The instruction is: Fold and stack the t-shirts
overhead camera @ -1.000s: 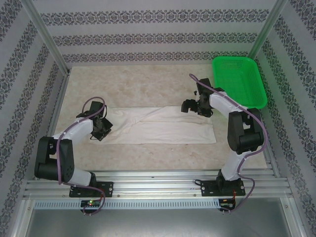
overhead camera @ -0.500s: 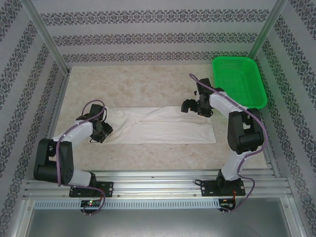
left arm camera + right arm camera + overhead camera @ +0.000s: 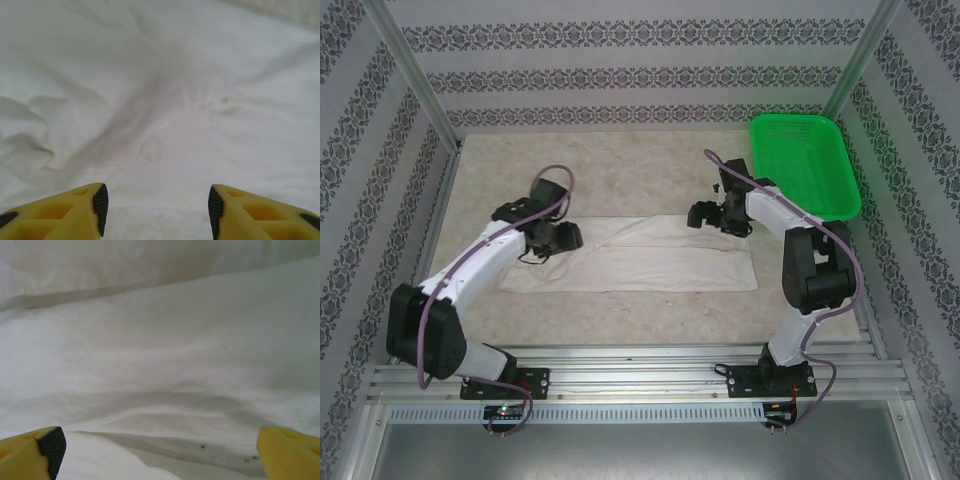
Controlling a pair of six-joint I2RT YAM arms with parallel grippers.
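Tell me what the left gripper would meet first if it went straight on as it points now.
Most likely the white t-shirt: cloth lies ahead of the left gripper; how near is unclear.

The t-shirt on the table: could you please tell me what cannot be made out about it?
- Top external: t-shirt far-left corner hidden under left gripper; any print too small.
- Left wrist: its outline cut off by the frame.
- Right wrist: underside of near fold in shadow.

t-shirt — long folded strip | left gripper over its left part | right gripper — far edge
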